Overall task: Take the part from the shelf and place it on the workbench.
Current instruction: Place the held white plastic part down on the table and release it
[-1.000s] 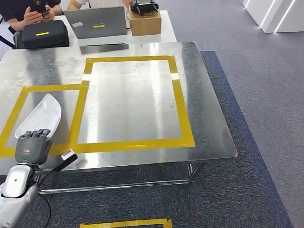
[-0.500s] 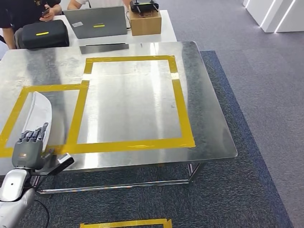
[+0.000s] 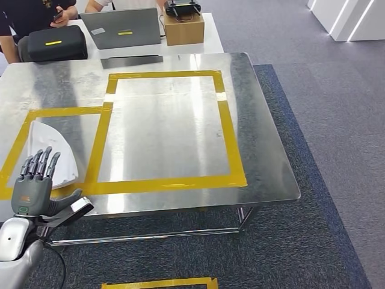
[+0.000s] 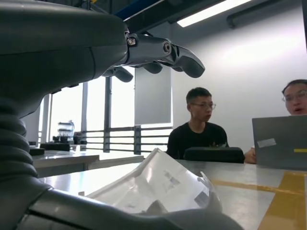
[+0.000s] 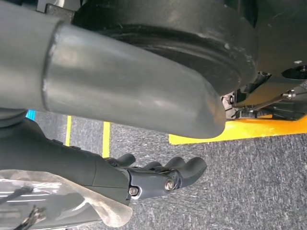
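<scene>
The steel counter (image 3: 254, 150) carries yellow tape (image 3: 231, 144) squares. In the smaller square at its left end lies the white part (image 3: 59, 153), flat and free. Just in front, the left robot hand (image 3: 36, 186) hovers released, fingers spread. The right robot hand (image 5: 159, 177) hangs empty, fingers loosely extended.
</scene>
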{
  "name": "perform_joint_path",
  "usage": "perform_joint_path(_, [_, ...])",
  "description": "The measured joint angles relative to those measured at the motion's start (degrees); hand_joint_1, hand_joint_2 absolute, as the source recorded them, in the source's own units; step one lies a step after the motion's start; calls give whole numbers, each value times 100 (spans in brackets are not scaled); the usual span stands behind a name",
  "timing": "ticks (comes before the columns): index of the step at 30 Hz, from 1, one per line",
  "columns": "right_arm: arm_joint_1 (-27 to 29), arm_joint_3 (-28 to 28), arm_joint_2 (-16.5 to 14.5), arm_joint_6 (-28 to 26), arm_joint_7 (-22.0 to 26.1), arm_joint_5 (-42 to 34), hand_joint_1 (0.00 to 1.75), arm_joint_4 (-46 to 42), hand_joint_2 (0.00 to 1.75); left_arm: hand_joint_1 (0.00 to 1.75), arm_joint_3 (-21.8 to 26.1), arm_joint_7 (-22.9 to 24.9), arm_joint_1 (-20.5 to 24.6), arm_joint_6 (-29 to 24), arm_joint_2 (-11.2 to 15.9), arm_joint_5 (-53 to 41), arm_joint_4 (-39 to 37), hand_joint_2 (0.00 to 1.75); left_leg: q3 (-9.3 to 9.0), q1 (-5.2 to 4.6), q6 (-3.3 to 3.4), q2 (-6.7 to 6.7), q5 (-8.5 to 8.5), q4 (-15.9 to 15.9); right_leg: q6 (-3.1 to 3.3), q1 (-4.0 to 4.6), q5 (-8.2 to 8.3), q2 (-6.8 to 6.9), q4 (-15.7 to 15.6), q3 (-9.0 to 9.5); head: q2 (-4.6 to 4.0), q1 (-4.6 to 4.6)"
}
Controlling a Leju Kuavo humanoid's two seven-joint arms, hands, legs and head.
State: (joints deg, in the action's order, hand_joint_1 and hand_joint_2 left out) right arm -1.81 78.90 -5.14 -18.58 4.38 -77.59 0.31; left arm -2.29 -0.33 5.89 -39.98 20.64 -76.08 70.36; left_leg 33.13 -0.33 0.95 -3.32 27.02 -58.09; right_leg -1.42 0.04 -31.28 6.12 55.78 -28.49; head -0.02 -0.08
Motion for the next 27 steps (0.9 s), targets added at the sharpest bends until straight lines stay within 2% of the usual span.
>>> perform_joint_path(5, [1,0,0,-10,8,-2,0,0,0,0,103,-43,-71,-2,-88,0,262,0,5,-23,27,-2,18,-18,-21,-17,5,9,-2,43,-1,-1])
perform_joint_path(8, [-3,0,0,-17,8,-2,0,0,0,0,147,-57,-102,-3,-109,0,355,0,14,-33,66,18,7,-15,-64,-24,25,41,-4,81,-1,-2])
perform_joint_path(9, [-5,0,0,-22,8,-2,0,0,0,0,151,-63,-117,-4,-114,-1,391,0,9,-19,92,30,-15,8,-84,-30,1,-1,9,71,-1,-3])
perform_joint_path(10, [-5,0,0,-30,10,-2,0,0,0,0,152,-67,-125,-7,-119,-3,430,0,6,-2,121,44,-43,34,-102,-37,-75,-114,79,40,-1,1])
perform_joint_path(11, [-4,0,0,-35,12,-2,0,0,0,0,152,-70,-130,-9,-131,-8,469,0,9,18,147,60,-66,61,-115,-46,-221,-261,261,-40,-1,10])
perform_joint_path(13, [5,0,0,-41,15,-2,0,0,0,0,150,-70,-137,-13,-168,-29,532,0,43,30,177,99,-99,74,-133,-61,-636,-535,977,-355,-1,25])
perform_joint_path(14, [12,0,0,-41,15,-2,0,0,0,0,147,-69,-146,-13,-188,-44,550,0,65,28,179,125,-113,73,-140,-64,-795,-579,1373,-531,-1,29])
perform_joint_path(15, [19,0,0,-40,15,-2,0,0,0,0,144,-69,-157,-13,-204,-57,559,0,85,26,174,148,-129,71,-142,-64,-854,-592,1634,-649,-1,28])
perform_joint_path(16, [25,0,0,-40,14,-2,0,0,0,0,141,-69,-167,-13,-216,-67,563,0,102,25,164,171,-146,69,-140,-64,-790,-595,1673,-665,-1,28])
perform_joint_path(17, [28,0,0,-39,14,-2,0,0,0,0,140,-68,-174,-13,-227,-71,568,0,116,29,146,194,-164,65,-133,-65,-612,-595,1462,-561,-1,28])
perform_joint_path(19, [24,0,0,-39,14,-2,0,0,0,0,140,-63,-180,-13,-243,-74,591,0,144,33,99,234,-197,48,-107,-66,-221,-607,638,-135,-1,29])
perform_joint_path(20, [20,0,0,-39,14,-2,0,0,0,0,141,-59,-178,-13,-247,-74,605,0,163,31,66,249,-218,37,-84,-62,-101,-619,298,44,-1,27])
perform_joint_path(21, [16,0,0,-39,14,-2,0,0,0,0,141,-55,-177,-13,-250,-74,620,0,182,27,29,259,-245,28,-61,-55,-57,-630,105,139,-1,27])
perform_joint_path(24, [19,0,-1,-37,8,-2,0,0,0,0,140,-36,-182,-13,-250,-74,641,0,225,38,-95,276,-321,26,50,-41,2,-625,40,66,0,27])
perform_joint_path(25, [20,0,-1,-36,2,-2,0,0,0,0,139,-28,-186,-13,-248,-74,642,0,255,46,-130,281,-258,-19,108,-45,42,-614,31,32,0,20])
perform_joint_path(26, [20,0,-2,-36,-4,-2,0,0,0,0,138,-20,-190,-13,-245,-74,643,0,312,57,-163,285,-100,-160,166,-54,93,-602,21,-3,-1,9])
perform_joint_path(27, [18,0,-2,-34,-9,-2,0,0,0,0,137,-13,-193,-13,-244,-74,643,0,397,68,-193,288,141,-416,211,-60,143,-590,16,-38,-1,-5])
